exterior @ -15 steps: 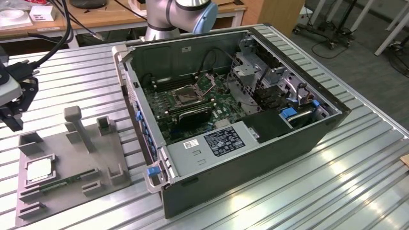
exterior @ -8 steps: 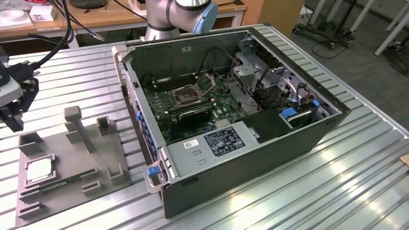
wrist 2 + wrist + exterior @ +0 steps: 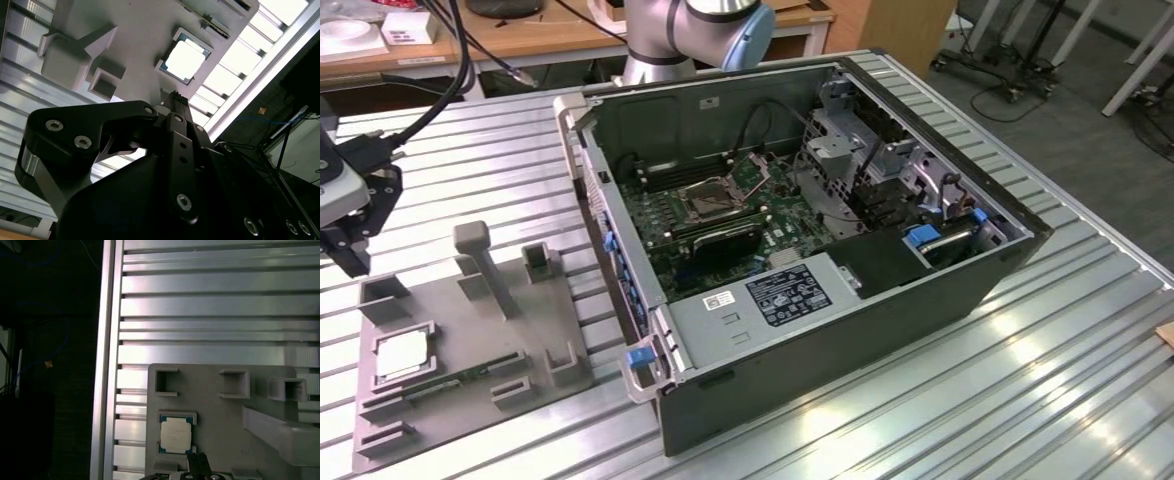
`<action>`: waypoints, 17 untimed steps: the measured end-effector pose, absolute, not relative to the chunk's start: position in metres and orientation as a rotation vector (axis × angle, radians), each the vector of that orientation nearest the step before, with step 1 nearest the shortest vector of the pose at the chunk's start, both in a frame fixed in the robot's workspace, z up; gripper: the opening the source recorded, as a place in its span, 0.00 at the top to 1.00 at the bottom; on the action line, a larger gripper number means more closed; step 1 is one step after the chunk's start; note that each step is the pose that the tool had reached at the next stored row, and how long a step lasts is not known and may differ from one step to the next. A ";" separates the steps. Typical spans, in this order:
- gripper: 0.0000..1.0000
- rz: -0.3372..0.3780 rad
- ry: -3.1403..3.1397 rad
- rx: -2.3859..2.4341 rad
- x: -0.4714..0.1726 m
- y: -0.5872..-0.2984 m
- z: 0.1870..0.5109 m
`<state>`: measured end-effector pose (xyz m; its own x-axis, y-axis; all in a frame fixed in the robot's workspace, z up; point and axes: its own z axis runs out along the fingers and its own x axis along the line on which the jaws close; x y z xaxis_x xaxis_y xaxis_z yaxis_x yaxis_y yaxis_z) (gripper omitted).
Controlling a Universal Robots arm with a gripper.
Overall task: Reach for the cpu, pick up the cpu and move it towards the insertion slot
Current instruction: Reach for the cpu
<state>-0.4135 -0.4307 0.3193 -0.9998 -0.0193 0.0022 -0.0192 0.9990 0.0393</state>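
Your claw hangs at the exterior view's left, pinched closed and holding nothing, above the grey holder. You see the cpu lying flat in that holder's recess. Farther right, the insertion slot sits inside the open computer case on the counter.

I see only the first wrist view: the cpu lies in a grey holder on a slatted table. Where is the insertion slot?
Observer: In the exterior view, the insertion slot sits inside an open computer case, to the exterior view's right of the grey holder.
Operator: Is the slot free?
Observer: Its centre looks dark, with no silvery chip in it.
Operator: Does the gripper touch the cpu?
Observer: No. The gripper hangs near the holder's far end, apart from the cpu.
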 end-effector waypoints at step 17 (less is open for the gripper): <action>0.90 -0.062 -3.138 0.030 -0.414 -0.431 0.315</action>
